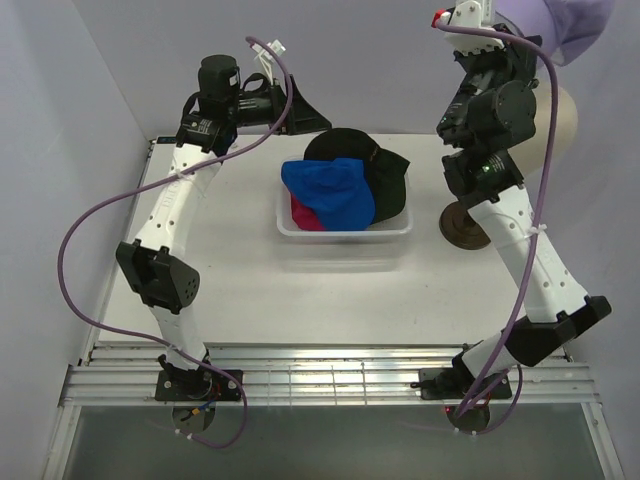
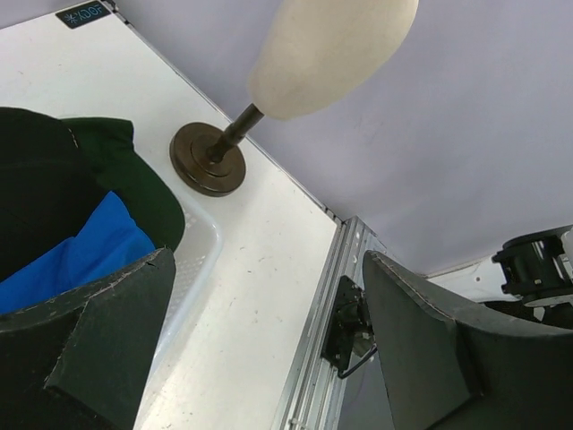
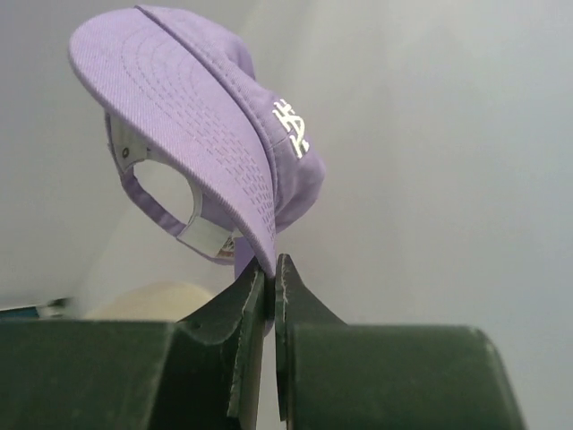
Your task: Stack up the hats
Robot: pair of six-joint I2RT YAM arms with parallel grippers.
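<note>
My right gripper (image 3: 270, 264) is shut on the brim edge of the lavender cap (image 3: 210, 134) with a white LA logo, held high in the air at the top right (image 1: 560, 25), above the mannequin head. The bright blue cap (image 1: 328, 190), a black and dark green cap (image 1: 392, 185) and a magenta cap (image 1: 305, 218) lie piled in the white basket (image 1: 345, 235). My left gripper (image 1: 300, 110) is open and empty beyond the basket's back left; its view shows the blue cap (image 2: 76, 255) and the black and green cap (image 2: 125, 170).
The cream mannequin head (image 2: 331, 49) stands on a brown round base (image 2: 208, 159) at the table's right, close behind my right arm. The grey back wall is near. A metal rail (image 2: 322, 322) runs along the table's edge.
</note>
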